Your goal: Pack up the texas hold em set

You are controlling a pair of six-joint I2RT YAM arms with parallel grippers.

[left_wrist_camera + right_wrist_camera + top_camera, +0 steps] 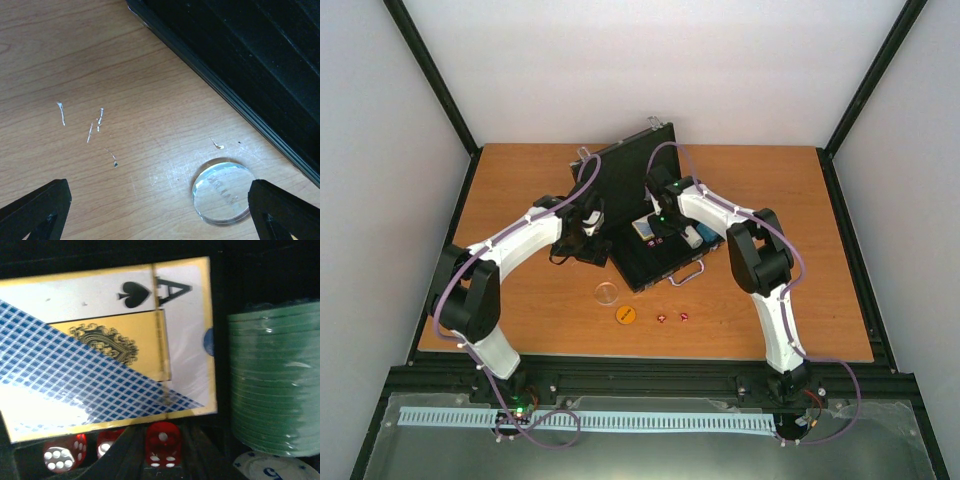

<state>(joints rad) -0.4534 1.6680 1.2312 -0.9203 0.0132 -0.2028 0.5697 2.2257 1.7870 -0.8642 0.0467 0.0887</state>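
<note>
The black briefcase lies open at mid table, lid upright. In the right wrist view it holds the blue-white card box, a green chip stack, a white chip and three red dice below the box. My right gripper is over the case, opening around one of these red dice. My left gripper is open beside the case's left edge, low over the table. The clear disc lies between its fingers, close to the right one. The orange disc and two more red dice lie on the table in front of the case.
The clear disc also shows in the top view, just left of the case's front corner. The case's black wall runs diagonally past my left gripper. The wooden table ends at black frame rails on all sides but the back.
</note>
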